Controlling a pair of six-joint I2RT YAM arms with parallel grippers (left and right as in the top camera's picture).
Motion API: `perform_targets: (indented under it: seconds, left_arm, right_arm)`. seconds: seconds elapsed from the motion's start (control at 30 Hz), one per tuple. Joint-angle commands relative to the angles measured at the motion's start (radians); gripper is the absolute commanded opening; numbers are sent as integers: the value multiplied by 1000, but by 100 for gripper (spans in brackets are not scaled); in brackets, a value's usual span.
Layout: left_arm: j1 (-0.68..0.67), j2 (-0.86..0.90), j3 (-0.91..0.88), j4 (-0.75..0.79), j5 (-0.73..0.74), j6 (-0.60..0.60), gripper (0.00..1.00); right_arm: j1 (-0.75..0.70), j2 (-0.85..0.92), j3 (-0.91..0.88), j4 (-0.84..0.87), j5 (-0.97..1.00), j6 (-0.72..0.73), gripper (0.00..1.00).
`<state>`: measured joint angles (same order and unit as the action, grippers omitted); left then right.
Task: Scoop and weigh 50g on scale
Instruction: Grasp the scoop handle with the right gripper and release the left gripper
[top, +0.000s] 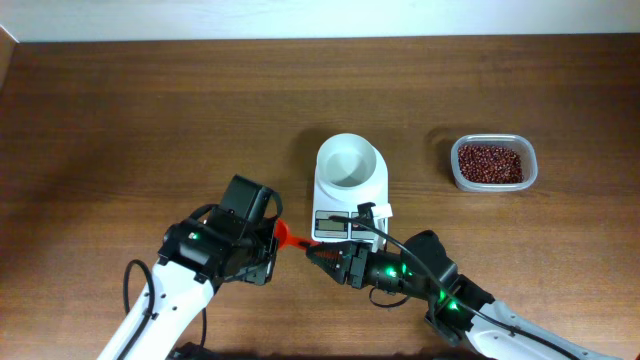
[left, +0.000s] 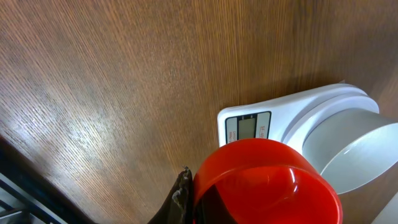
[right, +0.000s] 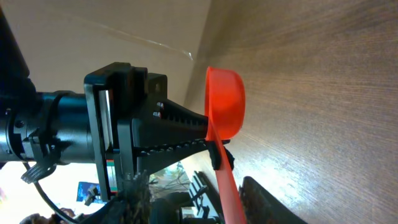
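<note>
My left jaws are pressed together on the thin handle of the red scoop (top: 288, 236). The right wrist view shows this grip from the side. The two black toothed fingers (right: 177, 117) meet on the handle, the round head of the scoop stands above them, and the handle runs down out of the picture. In the left wrist view the red head fills the lower edge, and one dark finger (left: 180, 200) shows just beside it on the left.

My right jaws point toward the scoop from the other side, and the free end of the handle reaches in between them. Two dark fingers (right: 273, 202) of them show at the bottom edge, one on each side of the handle. These jaws are still spread and closing, not yet pinching the handle.

The scale (top: 335, 222) lies on the worktop (top: 150, 120) just behind both jaws, with its display at the near end, close to the scoop. A white bowl (top: 349, 163) stands on its platform. Well apart to the right stands a clear tub (top: 492, 162) with red beans inside.
</note>
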<state>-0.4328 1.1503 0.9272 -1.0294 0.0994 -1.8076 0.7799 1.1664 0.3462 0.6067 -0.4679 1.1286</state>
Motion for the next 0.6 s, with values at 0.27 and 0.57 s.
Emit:
perform_targets:
  seconds: [0.27,0.57]
  left_arm:
    - [-90,0,1,3,-10,-75,0]
    - [-126,1,1,20,-10,-77,0]
  right_arm:
    - [6,3,14,3,14,-2,34]
    - [6,3,14,-4,14,-2,13]
